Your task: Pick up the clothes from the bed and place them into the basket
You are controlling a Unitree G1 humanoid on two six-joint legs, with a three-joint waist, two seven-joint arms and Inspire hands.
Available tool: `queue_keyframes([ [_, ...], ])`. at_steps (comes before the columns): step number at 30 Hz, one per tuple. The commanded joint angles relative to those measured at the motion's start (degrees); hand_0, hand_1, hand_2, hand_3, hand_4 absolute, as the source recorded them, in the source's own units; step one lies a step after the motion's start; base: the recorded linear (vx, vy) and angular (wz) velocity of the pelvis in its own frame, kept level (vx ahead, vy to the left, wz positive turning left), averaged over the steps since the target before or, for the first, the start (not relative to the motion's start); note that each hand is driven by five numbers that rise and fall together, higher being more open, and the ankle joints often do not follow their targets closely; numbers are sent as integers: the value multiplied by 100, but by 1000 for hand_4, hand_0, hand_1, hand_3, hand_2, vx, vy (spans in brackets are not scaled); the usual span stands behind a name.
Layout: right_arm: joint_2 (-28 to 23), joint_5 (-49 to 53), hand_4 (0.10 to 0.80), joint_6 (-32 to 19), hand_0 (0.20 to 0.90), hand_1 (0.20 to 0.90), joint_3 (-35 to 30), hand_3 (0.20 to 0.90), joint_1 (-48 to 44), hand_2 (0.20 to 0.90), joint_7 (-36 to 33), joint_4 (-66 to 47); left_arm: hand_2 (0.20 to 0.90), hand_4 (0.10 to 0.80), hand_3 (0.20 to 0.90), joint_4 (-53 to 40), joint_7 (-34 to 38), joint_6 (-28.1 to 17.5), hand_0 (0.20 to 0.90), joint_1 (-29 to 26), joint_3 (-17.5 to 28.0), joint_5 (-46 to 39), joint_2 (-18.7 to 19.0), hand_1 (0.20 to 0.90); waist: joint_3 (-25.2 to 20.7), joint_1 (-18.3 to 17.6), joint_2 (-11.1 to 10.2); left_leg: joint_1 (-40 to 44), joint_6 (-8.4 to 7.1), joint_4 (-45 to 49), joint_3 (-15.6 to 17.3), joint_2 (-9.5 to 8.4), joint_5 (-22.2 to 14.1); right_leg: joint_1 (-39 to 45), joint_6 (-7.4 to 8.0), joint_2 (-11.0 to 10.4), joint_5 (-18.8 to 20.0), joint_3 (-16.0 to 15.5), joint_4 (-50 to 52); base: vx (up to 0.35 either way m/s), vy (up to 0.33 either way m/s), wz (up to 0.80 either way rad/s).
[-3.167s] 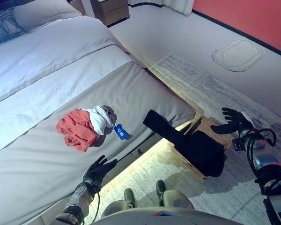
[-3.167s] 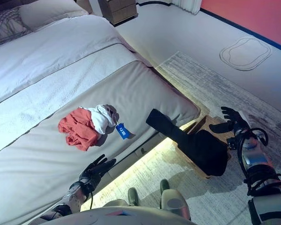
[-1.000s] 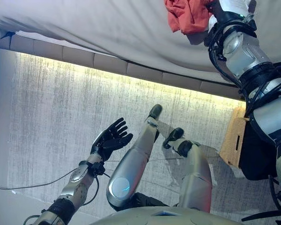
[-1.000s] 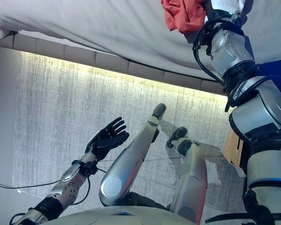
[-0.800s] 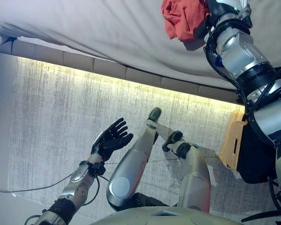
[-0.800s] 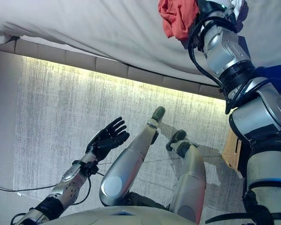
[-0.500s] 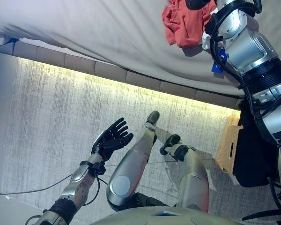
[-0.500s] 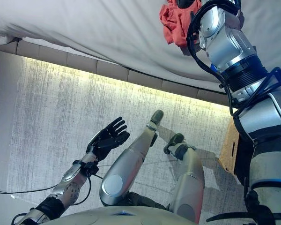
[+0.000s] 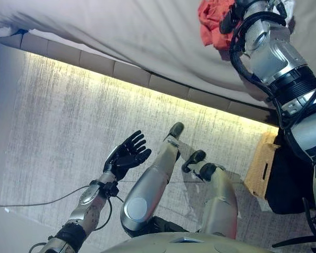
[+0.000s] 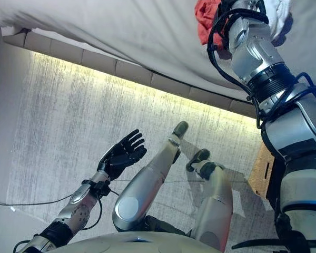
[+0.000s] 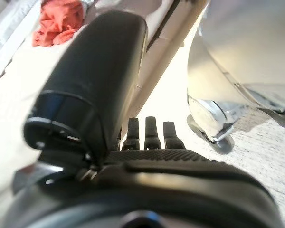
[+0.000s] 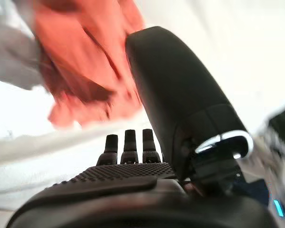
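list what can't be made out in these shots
- Right hand: it is not gripping the orange garment.
- White garment: cut by the right eye view's top edge.
- Basket: inside hidden by black cloth.
- Left hand: open, idle.

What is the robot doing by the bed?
It is tidying clothes off the bed into a basket on the floor. Its right hand reaches over the red-orange clothes on the bed, fingers straight, not gripping. A white piece of clothing lies beside them. Its left hand hangs open above the rug, holding nothing. A black garment drapes over the basket.
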Motion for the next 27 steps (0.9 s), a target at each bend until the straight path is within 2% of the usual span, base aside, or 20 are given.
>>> queue_keyframes([
  [1, -367, -796, 800, 146, 900, 900, 909, 900, -1146, 900, 174, 293, 900, 800, 900, -746, -264, -511, 900, 366, -2, -266, 218, 900, -192, 217, 208, 55, 433, 69, 152, -110, -299, 67, 85, 363, 464, -302, 56, -27, 17, 15],
  [4, -298, -467, 800, 144, 900, 900, 1230, 900, -1371, 900, 229, 1157, 900, 800, 900, -986, -218, -511, 900, 349, -54, -370, 352, 900, -192, 322, 261, -78, 470, -2, 132, -111, -232, -76, 93, 336, 499, -404, 65, -35, 6, 10],
  [8, -249, -648, 800, 114, 900, 900, 1495, 900, -1542, 900, 526, 2007, 900, 800, 900, -1228, -187, -448, 900, 387, -36, -493, 463, 900, -192, 418, 355, -213, 494, -53, 144, -125, -146, -225, 124, 288, 553, -487, 97, -29, 4, 13],
  [13, -294, -320, 800, 208, 900, 900, 1549, 900, -1576, 900, 408, 2265, 900, 800, 900, -1396, -135, -339, 900, 447, 0, -575, 532, 900, -192, 440, 387, -240, 489, -50, 143, -119, -132, -274, 141, 266, 566, -493, 122, -21, -6, 6],
  [15, -277, -185, 100, 199, 300, 300, 1483, 200, -1617, 300, 262, 2317, 900, 800, 900, -1408, -141, -284, 900, 457, 26, -563, 544, 900, -192, 441, 374, -202, 484, -52, 135, -116, -137, -237, 147, 273, 578, -501, 112, 0, 0, 0],
  [23, -301, 877, 100, -144, 300, 300, 955, 200, -1671, 300, -279, 2344, 900, 800, 900, -1363, -88, -172, 900, 450, 68, -523, 560, 900, -192, 358, 277, 174, 455, -105, 116, -78, -211, 118, 164, 345, 589, -427, -21, -5, -10, -3],
  [24, -308, 1454, 100, -250, 300, 300, 703, 200, -1619, 300, -371, 2275, 900, 800, 900, -1299, -79, -103, 900, 437, 109, -516, 529, 900, -192, 311, 253, 343, 446, -130, 130, -67, -246, 268, 158, 351, 569, -384, -49, 16, 20, -15],
  [27, -277, 2255, 100, -357, 300, 300, 245, 200, -1488, 300, -439, 2173, 900, 800, 900, -1207, 12, -37, 900, 384, 102, -480, 487, 900, -192, 249, 218, 577, 429, -165, 143, -64, -294, 502, 160, 364, 543, -322, -113, 32, 6, -16],
])
